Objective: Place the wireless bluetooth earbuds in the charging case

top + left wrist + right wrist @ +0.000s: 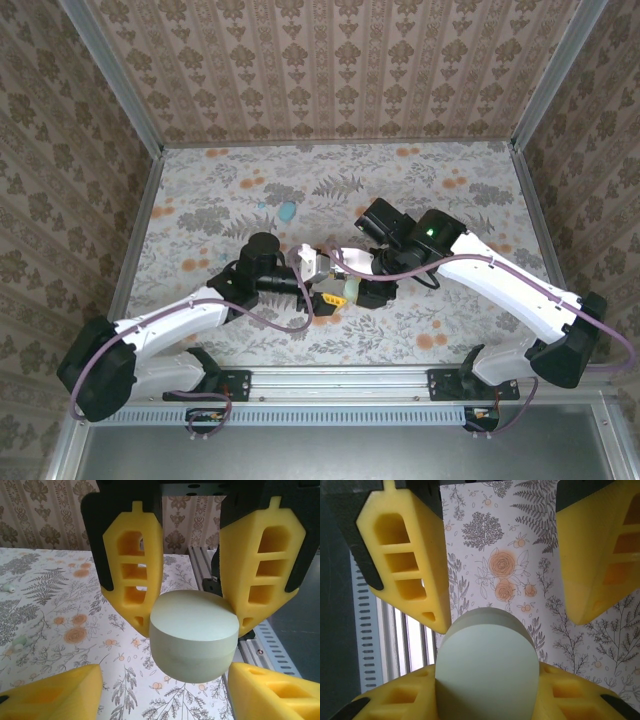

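The charging case point(487, 665) is a mint-green oval pebble with a faint seam round its side, held above the table. My right gripper point(487, 680) is shut on it, one yellow finger pressed to each side. In the left wrist view the case point(194, 635) hangs between those two fingers. My left gripper point(165, 672) is open, its fingers point(50, 692) standing wide on either side of the case's free end with table showing in the gaps. Two tiny pale earbuds point(7, 586) point(20, 643) lie on the flowered table, off to the left in the left wrist view.
A teal-blue oval pebble point(287, 211) lies on the table behind the two grippers. Both arms meet near the table's middle. The metal rail point(340, 380) runs along the near edge, and patterned walls close in the other three sides.
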